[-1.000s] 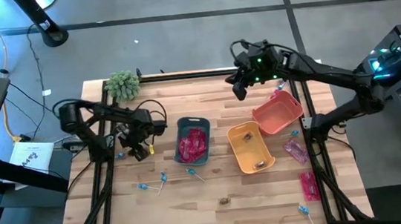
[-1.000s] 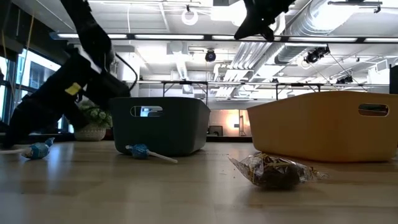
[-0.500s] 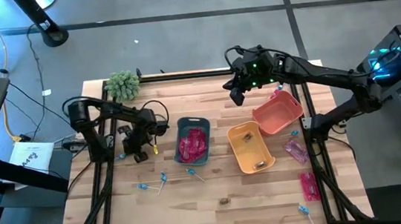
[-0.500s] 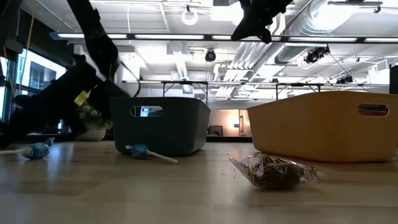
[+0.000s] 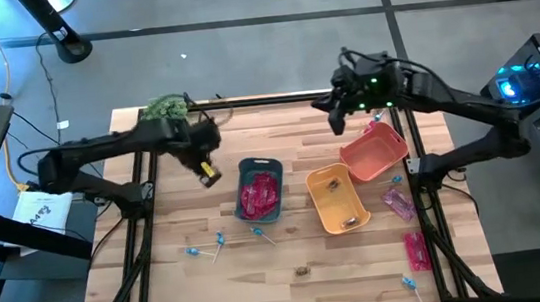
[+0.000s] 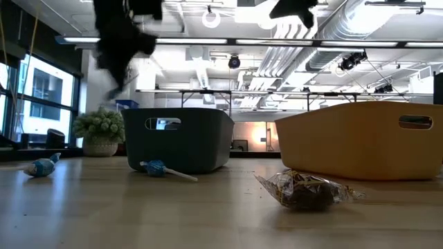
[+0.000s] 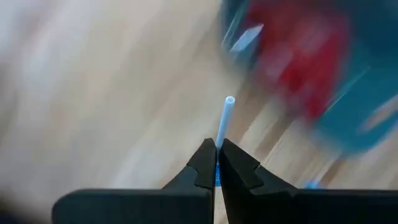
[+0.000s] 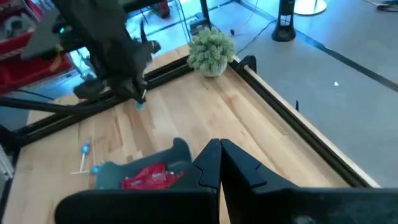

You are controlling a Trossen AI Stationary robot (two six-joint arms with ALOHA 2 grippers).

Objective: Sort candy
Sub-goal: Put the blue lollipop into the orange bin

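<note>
My left gripper [image 5: 208,172] hangs above the table just left of the grey-blue bin [image 5: 260,189], shut on a blue-headed lollipop [image 7: 224,116]. It also shows in the right wrist view [image 8: 138,98]. The bin holds pink-red packets [image 5: 259,190]. My right gripper [image 5: 336,117] is shut and empty, high above the table's far part, beside the orange bin [image 5: 376,150]. More lollipops [image 5: 206,248] [image 5: 262,234] [image 5: 408,284], pink-red packets [image 5: 398,203] [image 5: 416,251] and a brown piece [image 5: 304,268] lie on the wood. My left gripper pinches the lollipop between its two fingers. The white stick [image 7: 224,121] runs along the fingers, and its free end pokes out past the tips. A bit of blue [image 7: 217,179] shows farther back between them. The lollipop is lifted clear of the table.
The yellow bin [image 5: 338,200] with brown pieces stands right of the grey-blue one, and the orange bin leans at its far right corner. A fuzzy green plant [image 5: 167,108] sits at the far left corner. A black rail [image 5: 265,98] runs along the far edge.
My left gripper has risen from the table's left part and swung toward the far right, to beside the grey-blue bin, carrying the lollipop clear of the wood. My right gripper has shifted a little toward the table's right edge.
</note>
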